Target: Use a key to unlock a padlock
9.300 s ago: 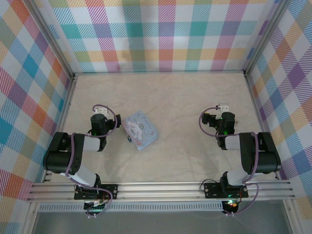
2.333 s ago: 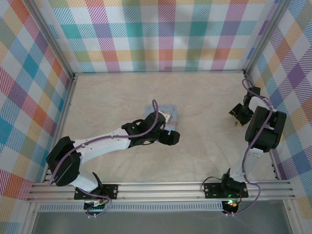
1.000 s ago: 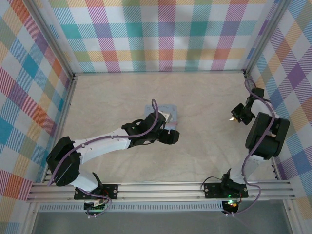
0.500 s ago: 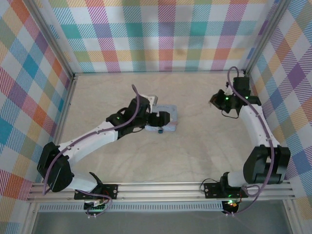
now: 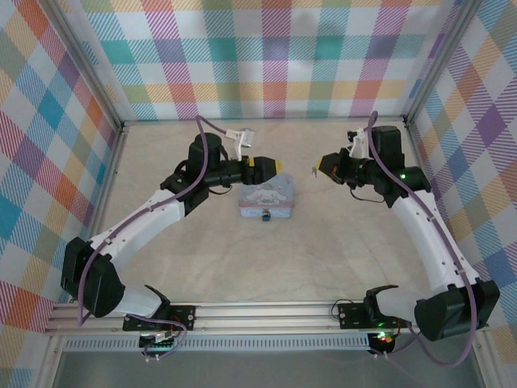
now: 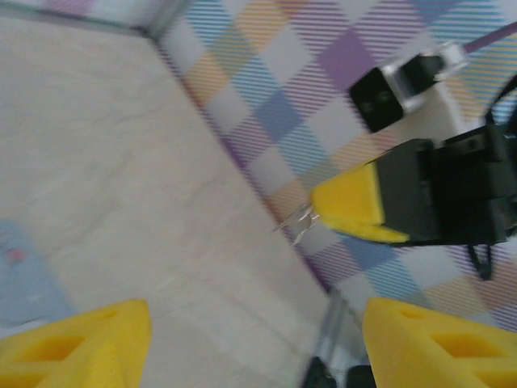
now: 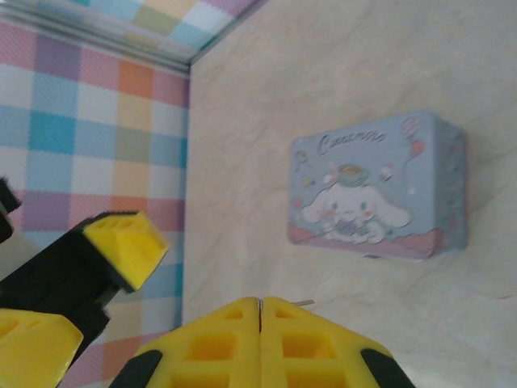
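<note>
The pale-blue cartoon tin box [image 5: 267,196] [image 7: 380,186] lies flat at mid-table. The tiny dark padlock [image 5: 265,215] [image 7: 372,256] sits at the middle of its near side. My left gripper [image 5: 273,167] [image 6: 257,323] hovers open just beyond the box's far edge, with nothing between its yellow fingers [image 6: 81,339]. My right gripper [image 5: 324,168] [image 7: 260,311] is shut on two small silver keys [image 5: 313,170] [image 6: 300,222], whose tips poke out past the pads. The right gripper faces the left one, to the right of the box and apart from it.
Plaid walls [image 5: 275,56] enclose the beige table on three sides, with metal rails along the left and right edges. An aluminium rail [image 5: 266,311] carrying both arm bases runs along the near edge. Bare table [image 5: 323,259] lies in front of the box.
The left gripper has come off the box and moved toward the far wall, uncovering the lid. The right gripper has swung left toward the middle, keys still in it.
</note>
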Controlling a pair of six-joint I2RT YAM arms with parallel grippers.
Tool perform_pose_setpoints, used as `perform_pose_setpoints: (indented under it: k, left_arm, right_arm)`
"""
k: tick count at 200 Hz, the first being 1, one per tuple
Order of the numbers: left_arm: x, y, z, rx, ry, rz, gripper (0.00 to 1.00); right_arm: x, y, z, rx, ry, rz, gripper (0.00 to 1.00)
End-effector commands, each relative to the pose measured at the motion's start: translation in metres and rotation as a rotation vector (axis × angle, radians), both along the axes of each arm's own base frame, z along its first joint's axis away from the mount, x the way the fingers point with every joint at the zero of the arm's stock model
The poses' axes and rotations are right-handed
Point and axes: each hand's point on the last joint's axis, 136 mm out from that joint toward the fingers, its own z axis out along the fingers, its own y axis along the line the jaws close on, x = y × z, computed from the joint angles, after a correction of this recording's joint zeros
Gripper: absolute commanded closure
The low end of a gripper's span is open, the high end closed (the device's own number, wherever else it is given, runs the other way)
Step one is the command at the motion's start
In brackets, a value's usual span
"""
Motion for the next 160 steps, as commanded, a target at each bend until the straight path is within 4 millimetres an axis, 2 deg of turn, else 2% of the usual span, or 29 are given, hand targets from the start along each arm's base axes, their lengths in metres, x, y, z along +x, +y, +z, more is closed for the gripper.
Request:
perform_pose_setpoints:
  k: [1, 24, 67, 105, 134, 160]
  left_arm:
    - [-0.017, -0.018, 0.03, -0.163, -0.057, -0.18, 0.31]
    - [-0.02, -0.026, 0.024, -0.185, -0.045, -0.217, 0.31]
    - [-0.043, -0.047, 0.024, -0.163, -0.086, -0.304, 0.31]
    - [-0.046, -0.052, 0.025, -0.172, -0.09, -0.32, 0.34]
    - [-0.048, -0.053, 0.027, -0.174, -0.099, -0.328, 0.41]
    - [-0.048, -0.053, 0.023, -0.166, -0.097, -0.323, 0.41]
  right_arm:
    - [-0.02, 0.014, 0.023, 0.083, 0.014, 0.053, 1.0]
    - [-0.028, 0.025, 0.033, 0.146, 0.02, 0.089, 1.0]
    - [-0.034, 0.039, 0.04, 0.193, 0.038, 0.134, 1.0]
    - [-0.037, 0.048, 0.041, 0.204, 0.045, 0.16, 1.0]
    - [-0.036, 0.049, 0.04, 0.204, 0.046, 0.16, 1.0]
    - [-0.038, 0.052, 0.039, 0.209, 0.053, 0.172, 1.0]
